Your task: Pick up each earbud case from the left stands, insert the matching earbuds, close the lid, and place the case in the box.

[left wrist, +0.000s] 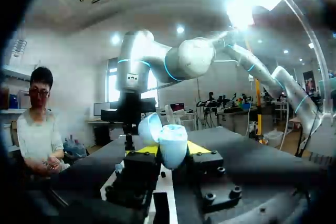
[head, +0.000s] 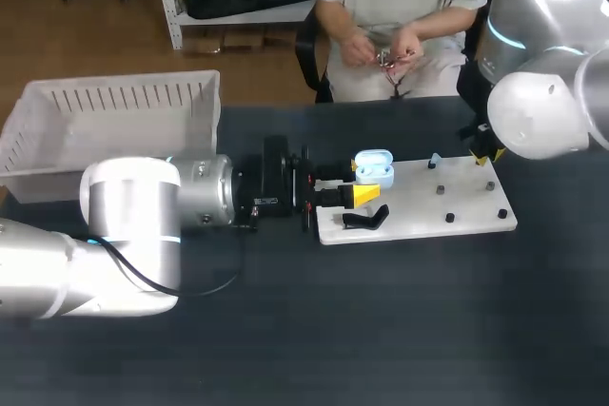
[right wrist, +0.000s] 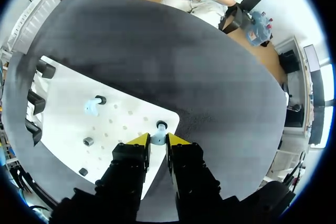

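My left gripper [head: 360, 193] lies level over the white board's [head: 457, 199] left end, shut on a light-blue earbud case [head: 373, 167] whose lid stands open. In the left wrist view the case [left wrist: 171, 146] sits between the yellow tips. My right gripper [head: 485, 151] hangs over the board's far right corner. Seen from the right wrist, this gripper [right wrist: 158, 141] is shut, its narrow jaws on either side of a pale blue earbud [right wrist: 157, 139] on its peg. A second earbud [right wrist: 91, 108] stands further along the board [right wrist: 63, 103].
A black case stand [head: 366, 219] sits on the board's near left part, and small black pegs [head: 449, 218] dot its right half. A white slatted basket [head: 57, 154] stands at the table's far left.
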`<state>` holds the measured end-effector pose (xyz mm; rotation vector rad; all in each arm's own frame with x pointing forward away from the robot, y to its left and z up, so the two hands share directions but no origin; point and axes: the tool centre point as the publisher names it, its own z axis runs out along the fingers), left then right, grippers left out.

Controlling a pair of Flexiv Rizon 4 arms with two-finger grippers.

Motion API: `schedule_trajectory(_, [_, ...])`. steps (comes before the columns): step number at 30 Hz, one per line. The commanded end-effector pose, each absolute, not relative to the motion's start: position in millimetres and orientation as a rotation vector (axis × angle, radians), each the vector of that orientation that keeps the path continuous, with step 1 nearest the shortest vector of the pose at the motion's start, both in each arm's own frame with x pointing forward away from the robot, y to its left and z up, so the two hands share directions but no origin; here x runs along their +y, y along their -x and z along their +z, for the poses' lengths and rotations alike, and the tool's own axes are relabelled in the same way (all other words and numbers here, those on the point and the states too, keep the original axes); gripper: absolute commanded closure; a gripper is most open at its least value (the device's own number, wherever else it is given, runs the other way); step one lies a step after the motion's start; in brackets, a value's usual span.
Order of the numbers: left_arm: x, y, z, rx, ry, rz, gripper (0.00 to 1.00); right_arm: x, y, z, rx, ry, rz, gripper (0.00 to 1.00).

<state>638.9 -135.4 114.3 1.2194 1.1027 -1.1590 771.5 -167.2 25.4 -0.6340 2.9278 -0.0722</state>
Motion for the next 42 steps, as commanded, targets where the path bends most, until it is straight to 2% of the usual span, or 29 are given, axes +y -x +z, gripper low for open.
schedule_trajectory(1, [-136,-639,113,1.101,-1.216,-1.157,1.0,-166,-770,26,2.93,0.622,-0.073,1.0])
schedule_trajectory(11, [-136,-639,113,1.101,-1.216,-1.157,1.0,-160,-755,52,2.918,0.589,-0.105,1.0])
schedule_trajectory(20, [-136,-639,113,1.101,-1.216,-1.157,1.0,-141,-719,107,2.916,0.524,-0.197,1.0])
schedule_trajectory(30, [-136,-639,113,1.101,-1.216,-1.157,1.0,-91,-659,175,2.999,0.325,-0.225,1.0])
schedule_trajectory(42, [-136,-639,113,1.101,-1.216,-1.157,1.0,-33,-609,194,3.022,0.24,-0.132,1.0])
